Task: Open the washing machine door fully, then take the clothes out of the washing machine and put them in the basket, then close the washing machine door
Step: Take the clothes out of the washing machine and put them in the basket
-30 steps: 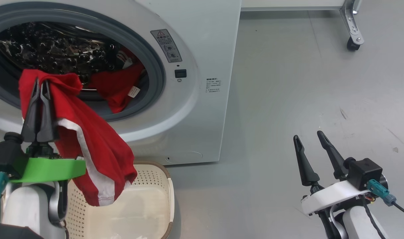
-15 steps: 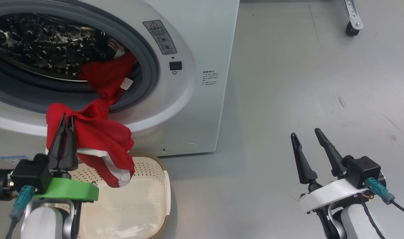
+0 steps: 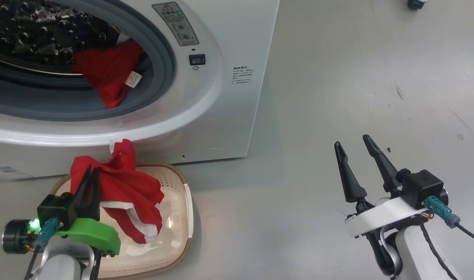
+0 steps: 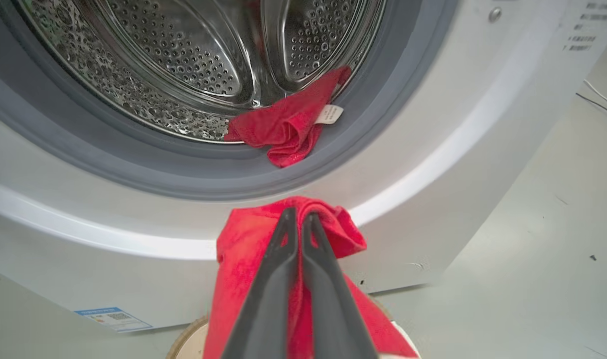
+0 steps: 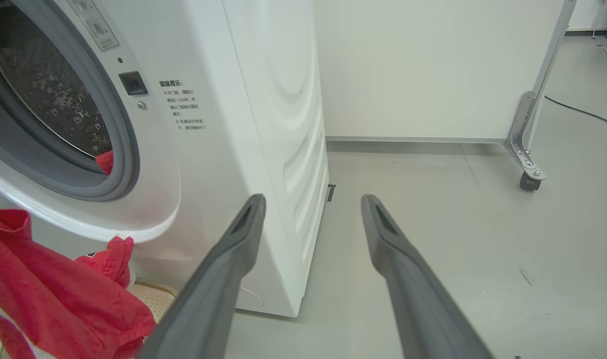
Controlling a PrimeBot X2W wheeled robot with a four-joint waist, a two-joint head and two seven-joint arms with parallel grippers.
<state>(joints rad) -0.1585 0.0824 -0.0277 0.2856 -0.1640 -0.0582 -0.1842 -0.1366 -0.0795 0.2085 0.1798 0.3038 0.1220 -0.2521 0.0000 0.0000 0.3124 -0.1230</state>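
The left gripper (image 3: pixel 92 181), fingers pinched tight on a bunched red jersey (image 3: pixel 132 194), has come down from the height of the drum mouth. The cloth now drapes below and just beside its fingertips into the cream basket (image 3: pixel 187 217). Release looks like the next step, so this piece is nearly delivered. Ahead of and above the hand, a second red piece (image 3: pixel 108 74) lies on the washing machine (image 3: pixel 237 39) gasket, so unloading is unfinished. The right gripper (image 3: pixel 353 142) hovers well apart with fingers spread wide, empty. The left arm covers the basket's near end, and it is unclear whether the hem touches the basket floor.
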